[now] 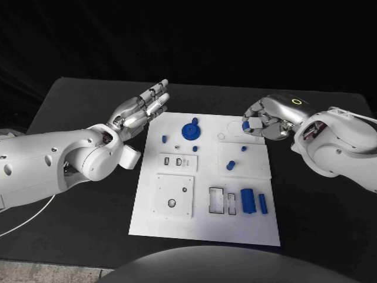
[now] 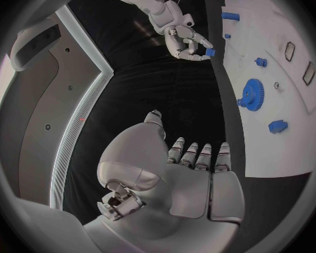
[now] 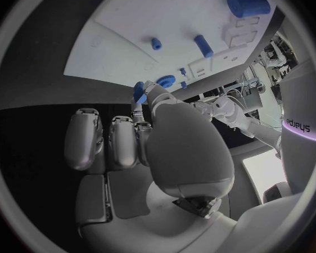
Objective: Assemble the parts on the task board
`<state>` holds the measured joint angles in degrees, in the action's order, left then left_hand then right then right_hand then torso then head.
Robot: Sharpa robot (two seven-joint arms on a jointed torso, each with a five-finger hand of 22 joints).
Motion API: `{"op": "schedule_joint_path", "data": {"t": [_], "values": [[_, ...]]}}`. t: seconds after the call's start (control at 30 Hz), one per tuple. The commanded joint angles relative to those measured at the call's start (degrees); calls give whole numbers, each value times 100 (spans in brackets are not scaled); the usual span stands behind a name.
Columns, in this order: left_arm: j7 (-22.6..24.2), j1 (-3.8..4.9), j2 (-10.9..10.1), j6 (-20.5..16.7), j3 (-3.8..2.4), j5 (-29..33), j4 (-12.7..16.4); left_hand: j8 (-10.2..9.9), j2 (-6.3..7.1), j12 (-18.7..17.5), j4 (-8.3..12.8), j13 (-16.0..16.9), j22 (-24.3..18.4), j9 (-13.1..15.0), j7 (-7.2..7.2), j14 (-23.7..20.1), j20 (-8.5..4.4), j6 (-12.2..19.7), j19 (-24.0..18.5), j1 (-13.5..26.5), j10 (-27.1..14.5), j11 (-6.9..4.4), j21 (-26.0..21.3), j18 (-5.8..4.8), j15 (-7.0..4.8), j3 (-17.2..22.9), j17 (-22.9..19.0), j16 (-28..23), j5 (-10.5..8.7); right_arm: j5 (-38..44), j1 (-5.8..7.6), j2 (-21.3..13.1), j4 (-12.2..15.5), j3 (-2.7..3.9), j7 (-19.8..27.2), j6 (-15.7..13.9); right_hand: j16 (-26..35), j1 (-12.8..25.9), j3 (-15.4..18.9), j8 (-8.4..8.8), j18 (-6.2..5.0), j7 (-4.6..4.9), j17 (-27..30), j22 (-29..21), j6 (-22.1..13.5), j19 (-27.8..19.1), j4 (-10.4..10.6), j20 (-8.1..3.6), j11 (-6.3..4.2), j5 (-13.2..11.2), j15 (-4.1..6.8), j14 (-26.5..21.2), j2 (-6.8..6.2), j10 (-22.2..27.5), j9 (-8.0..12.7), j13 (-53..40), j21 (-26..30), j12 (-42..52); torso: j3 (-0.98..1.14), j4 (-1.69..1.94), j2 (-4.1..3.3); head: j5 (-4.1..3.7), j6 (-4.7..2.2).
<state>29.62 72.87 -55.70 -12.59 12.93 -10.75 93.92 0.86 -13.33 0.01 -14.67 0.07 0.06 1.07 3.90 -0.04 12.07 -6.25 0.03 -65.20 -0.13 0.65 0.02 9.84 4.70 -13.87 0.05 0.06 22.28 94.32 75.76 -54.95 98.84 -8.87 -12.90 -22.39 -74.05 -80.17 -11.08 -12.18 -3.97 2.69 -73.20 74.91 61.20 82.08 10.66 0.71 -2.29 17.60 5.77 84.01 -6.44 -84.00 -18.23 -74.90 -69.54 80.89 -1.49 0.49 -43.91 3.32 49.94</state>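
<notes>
White task board (image 1: 155,227) lies nearest me, with a blue gear (image 1: 191,130) just beyond my left hand's fingertips. My left hand (image 1: 140,109) is released, fingers extended and empty. My right hand (image 1: 269,118) grasps a small blue part (image 1: 247,125) between thumb and fingertips, over the board's far corner.

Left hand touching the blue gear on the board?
Apart. In the head view the left hand hovers open off the task board's left edge, with bare white board between its fingertips and the blue gear.
</notes>
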Motion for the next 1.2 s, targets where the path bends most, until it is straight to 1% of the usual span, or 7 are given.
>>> {"op": "schedule_joint_path", "data": {"t": [0.03, 0.2, 0.3, 0.47, 0.6, 0.83, 1.2], "values": [[38, -2, 32, 122, -1, -5, 0, 34, 17, -1, 20, -7, -6, 6, -36, 4, 42, -10, -3, -57, 13, 32, -2, 46, 29, 3, -5, -6, 30, 134, 36, 102, 187, -7, -202, 100, 1, 84, 20, 37, -47, -2, 6, 535, -27, 27, -7, -13, -12, -30, 8, 325, 1, -150, -144, -552, 38, 27, -7, 5, -1, -7, 6], [27, -2, 58, 134, -1, 7, -7, 34, 17, -1, 20, -7, -6, 6, -36, 4, 42, -10, -3, -57, 13, 32, -2, 46, 29, 3, -5, -6, 30, 131, 5, 305, 454, -7, -291, 260, 16, 136, 31, 34, -51, -6, 28, 530, -10, 22, 9, -10, -7, -95, 4, 322, 9, -147, -174, -542, 61, 20, -3, 5, -3, -11, 5], [18, -2, 58, 136, -1, 14, -4, 34, 17, -1, 20, -7, -6, 6, -36, 4, 42, -10, -3, -57, 13, 32, -2, 46, 29, 3, -5, -6, 30, 144, -61, 426, 591, -8, -358, 284, 27, 147, 35, 32, -54, -4, 41, 526, -4, 18, 9, -8, -10, -117, 3, 320, 5, -142, -184, -532, 75, 11, -3, 4, -3, -6, 6], [9, -3, 52, 132, 0, 20, -15, 34, 17, -1, 20, -7, -6, 6, -36, 4, 42, -10, -3, -57, 13, 32, -2, 46, 29, 3, -5, -6, 30, 212, -194, 724, 708, -7, -519, 257, 34, 148, 36, 31, -56, -1, 50, 523, 0, 15, 6, -8, -13, -124, 2, 318, 2, -141, -189, -533, 84, 11, 8, -14, 2, -4, 6], [8, -5, 61, 129, 0, 22, -19, 35, 15, -1, 24, -7, -6, 7, -37, 4, 44, -16, -3, -59, 13, 35, -2, 46, 31, 4, -5, -6, 32, 248, -297, 986, 712, -7, -628, 295, 60, 143, 35, 32, -62, 3, 78, 512, 1, 6, -3, -8, -16, -120, 3, 313, -2, -133, -193, -518, 110, -2, 5, -12, -1, -5, 6], [4, -14, 87, 132, 1, 22, -25, 35, 15, -1, 24, -7, -6, 7, -37, 4, 44, -16, -3, -59, 13, 35, -2, 46, 31, 4, -5, -6, 32, 319, -480, 1378, 618, -6, -831, 433, 67, 143, 28, 47, -66, 12, 90, 509, -13, 2, -27, -7, -16, -53, 4, 311, -14, -124, -211, -510, 128, -11, 3, -2, -7, -48, 6], [15, -19, 83, 128, 1, 22, -24, 36, 14, -1, 28, -7, -6, 8, -37, 4, 44, -19, -3, -61, 13, 37, -2, 46, 32, 6, -5, -6, 35, 449, -587, 1630, 436, -4, -1151, 540, 122, 151, 28, 58, -80, 19, 150, 479, -27, -22, -34, -7, -7, -43, 1, 299, -19, -108, -217, -485, 198, -36, 2, -3, -6, -65, 6]]}}
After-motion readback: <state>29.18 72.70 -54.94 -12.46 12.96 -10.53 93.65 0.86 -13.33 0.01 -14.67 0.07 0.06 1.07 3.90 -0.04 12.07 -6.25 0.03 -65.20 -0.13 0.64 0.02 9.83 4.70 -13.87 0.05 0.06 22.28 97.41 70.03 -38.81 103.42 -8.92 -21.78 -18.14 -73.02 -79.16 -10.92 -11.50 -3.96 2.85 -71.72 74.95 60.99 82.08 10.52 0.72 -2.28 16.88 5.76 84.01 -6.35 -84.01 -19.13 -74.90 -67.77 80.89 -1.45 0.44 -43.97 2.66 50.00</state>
